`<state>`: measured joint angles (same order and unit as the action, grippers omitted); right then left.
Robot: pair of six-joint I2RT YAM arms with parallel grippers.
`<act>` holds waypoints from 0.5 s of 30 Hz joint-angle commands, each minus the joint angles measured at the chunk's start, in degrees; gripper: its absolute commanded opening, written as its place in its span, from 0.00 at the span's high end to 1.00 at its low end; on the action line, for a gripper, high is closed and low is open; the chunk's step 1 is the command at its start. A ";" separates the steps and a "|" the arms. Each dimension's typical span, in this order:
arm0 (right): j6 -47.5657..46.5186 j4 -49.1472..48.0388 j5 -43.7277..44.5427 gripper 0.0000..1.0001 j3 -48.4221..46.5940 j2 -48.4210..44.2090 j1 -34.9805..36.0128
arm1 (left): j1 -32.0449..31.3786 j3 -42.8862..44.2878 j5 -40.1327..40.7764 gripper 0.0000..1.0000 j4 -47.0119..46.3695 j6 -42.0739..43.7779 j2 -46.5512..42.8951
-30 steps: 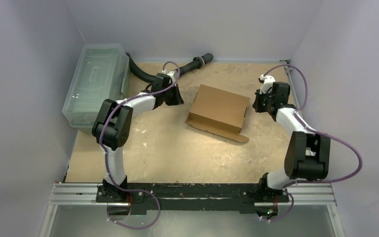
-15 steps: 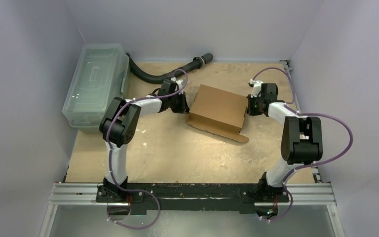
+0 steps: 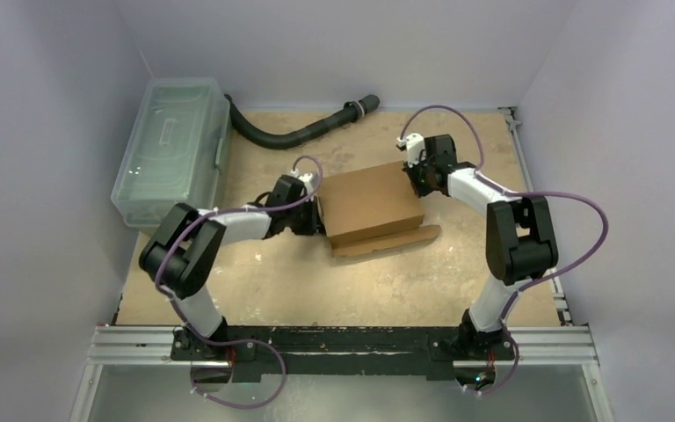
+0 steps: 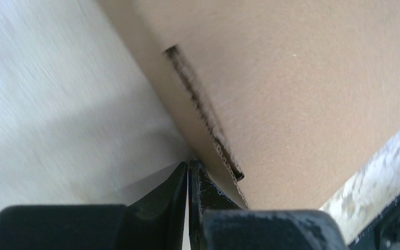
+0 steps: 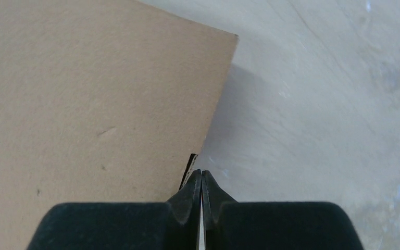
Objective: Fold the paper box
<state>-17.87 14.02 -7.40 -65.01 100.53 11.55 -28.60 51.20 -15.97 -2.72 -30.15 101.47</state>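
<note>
Left to right, top view first. We saw the clear lidded bin (image 3: 171, 163) well apart from the left gripper (image 4: 188, 167), off to its left and farther back, at the left edge of the table (image 3: 316, 281). The black hose (image 3: 299, 132) curved across the table beyond that gripper, from beside the bin toward the far edge, touching neither arm.

Left gripper: jaws were shut, nothing between them. In its wrist view both fingers (image 4: 172, 185) were pressed together. The tips were low over the table and right at the bottom edge of the paper box (image 3: 373, 204), which filled the space ahead and to the right of them. A dark cut line with exposed corrugation ran down the cardboard wall toward the tips. We could not tell whether the tips actually touched the cardboard; from above they sat tight against the box's left side.

The box lay between the two grippers, mid-table, with its top panel down and slightly rotated. One long flap (image 3: 387, 242) lay flat on the table along the near side.

Right gripper (image 5: 201, 174): jaws were shut too, empty. Its tips sat partway along the box's right side — the wrist view put them on the panel's right edge, with cardboard ahead and left of the tips and bare table to the right. A small dark gap showed in that edge just left of the tips.
</note>
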 commanded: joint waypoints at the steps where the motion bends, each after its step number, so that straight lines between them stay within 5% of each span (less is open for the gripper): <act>1: -3.35 4.71 -6.25 0.96 -5.08 2.91 4.36 | -5.59 -8.16 1.77 0.96 -7.66 -7.04 -7.98; 5: -2.98 5.15 -1.34 0.91 -7.38 3.32 4.40 | -6.09 -13.73 6.48 0.95 -5.62 -8.47 -14.91; 10: -3.82 3.84 6.39 0.66 -4.97 -5.24 1.69 | -6.12 -17.10 10.33 0.90 2.07 -7.47 -25.47; 15: -4.30 5.41 -1.48 0.44 1.74 -18.64 -3.55 | -6.03 -16.29 13.13 0.73 7.84 -3.90 -37.52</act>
<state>-21.50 18.79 -4.01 -66.81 92.88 12.10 -34.87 33.85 -6.79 1.87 -36.62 71.83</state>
